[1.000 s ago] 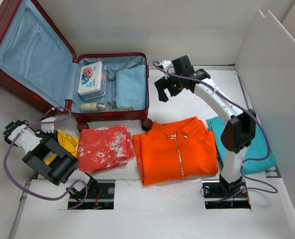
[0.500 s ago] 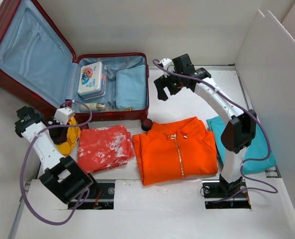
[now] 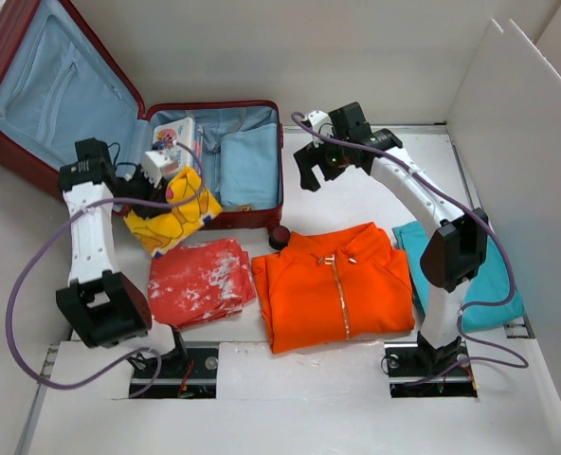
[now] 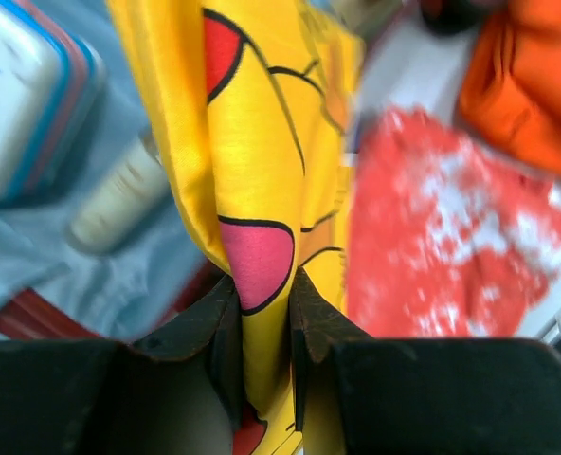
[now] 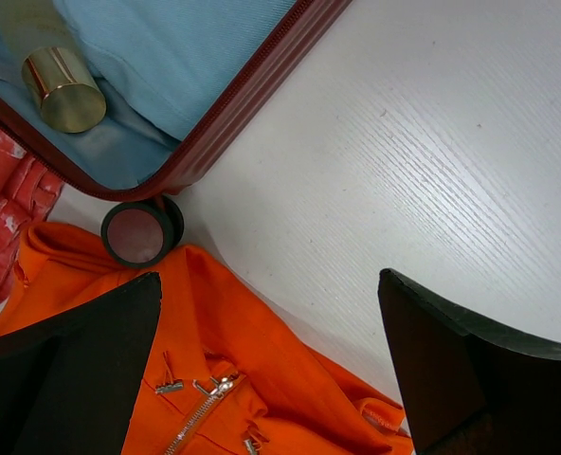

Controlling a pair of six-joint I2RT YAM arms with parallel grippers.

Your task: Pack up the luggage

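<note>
Two halves of the luggage (image 3: 53, 95) lie open at the far left corner of the surface (image 3: 394, 204). You see a dark red hard shell, light blue lining, the lid swung out to the far left, and a small black wheel (image 5: 138, 232) on the base's near edge.

Just near of it, at the middle of the near edge, an orange jacket (image 3: 337, 284) lies flat with its zip up. A teal garment (image 3: 497, 296) sits toward the near right, partly behind the right arm. A red, white-mottled cloth (image 3: 200, 280) lies left of the jacket.

Your left gripper (image 4: 262, 284) has its jaws pinched tight on a yellow printed cloth (image 3: 176, 213), which hangs over the base's near left corner. Your right gripper (image 5: 266, 284) hovers beside the luggage's right rim with its jaws spread wide, holding nothing.

Inside the base are a folded blue cloth (image 3: 247, 171), a white box (image 4: 15, 95) with a blue rim, and a gold-capped bottle (image 5: 64, 88).
</note>
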